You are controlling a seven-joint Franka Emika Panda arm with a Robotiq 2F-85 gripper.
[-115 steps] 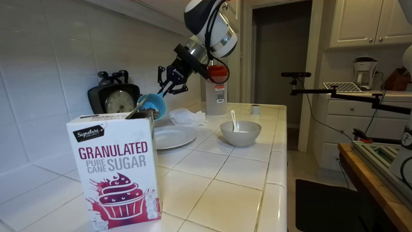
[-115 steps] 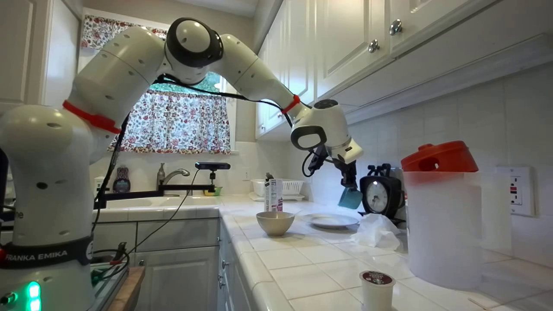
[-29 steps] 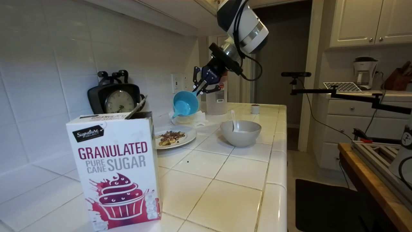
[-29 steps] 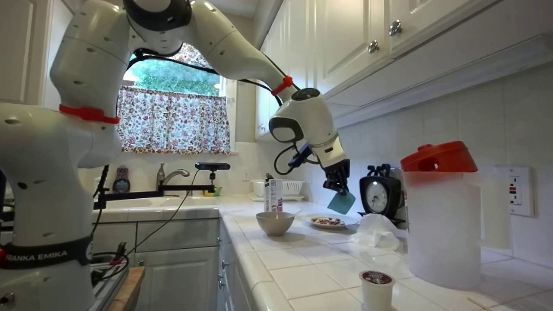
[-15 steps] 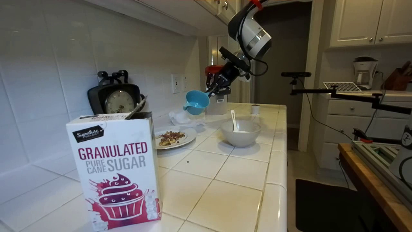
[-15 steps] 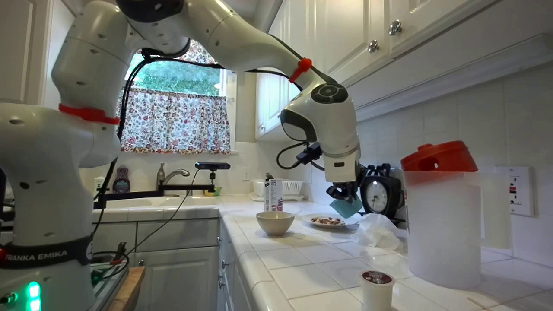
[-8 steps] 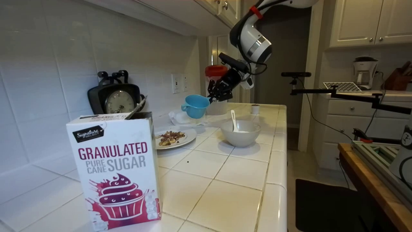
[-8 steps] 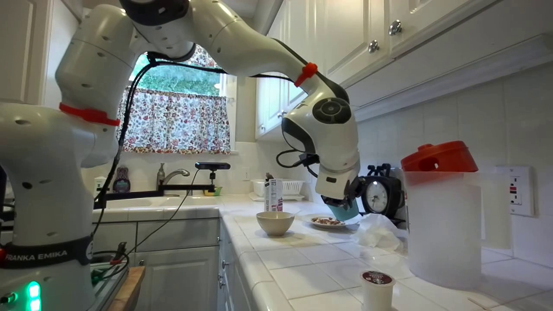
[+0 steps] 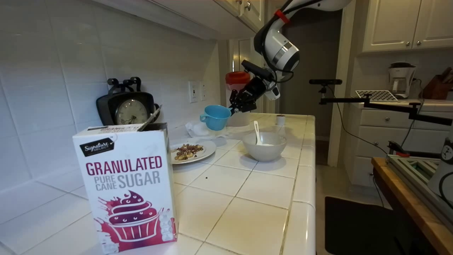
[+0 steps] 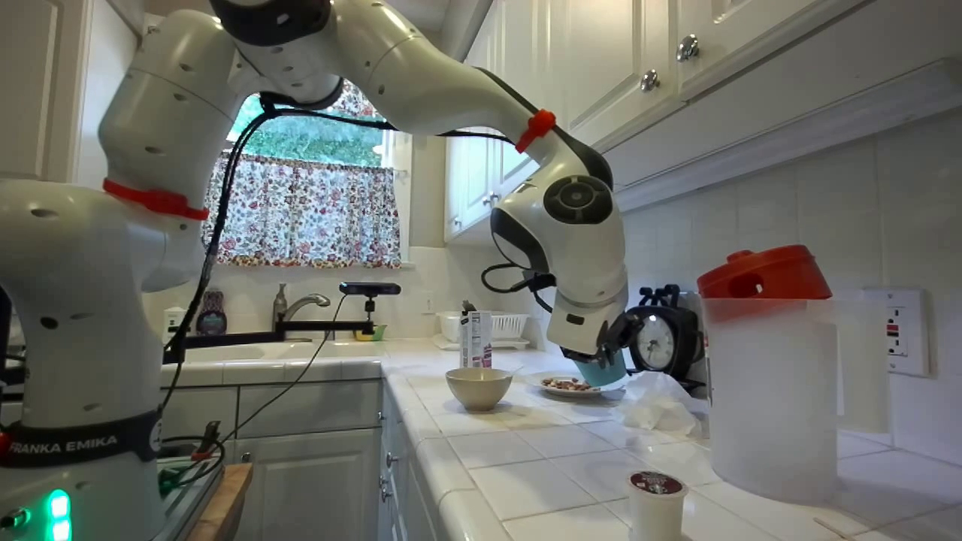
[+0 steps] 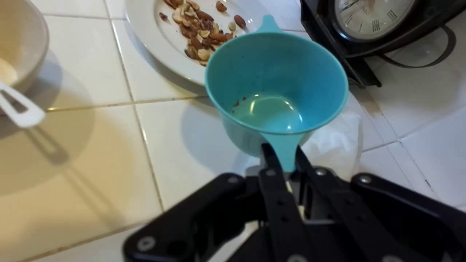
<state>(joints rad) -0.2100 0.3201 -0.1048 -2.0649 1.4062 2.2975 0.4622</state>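
White-tiled countertop [image 9: 247, 212] underlies, in an exterior view, a blue measuring cup [image 9: 216, 118] held by the down-slanting robot arm [image 9: 281, 53]. In an exterior view, the arm arches, wrist [image 10: 590, 300] pointing down. Wrist view: gripper [image 11: 283, 151] pinches cup handle [image 11: 287, 160] between its fingers [image 11: 276, 194], near the plate [image 11: 145, 22].

Arched high on a white jointed arm [image 10: 428, 83], with the elbow [image 10: 274, 22] cut off by the upper edge in an exterior view, then bent steeply down at the wrist [image 10: 575, 248]. Ends in a black hand [image 11: 284, 160], tilted downward, with slim fingers [image 11: 278, 193] nearly parallel and pinched close at the tips in the wrist view.
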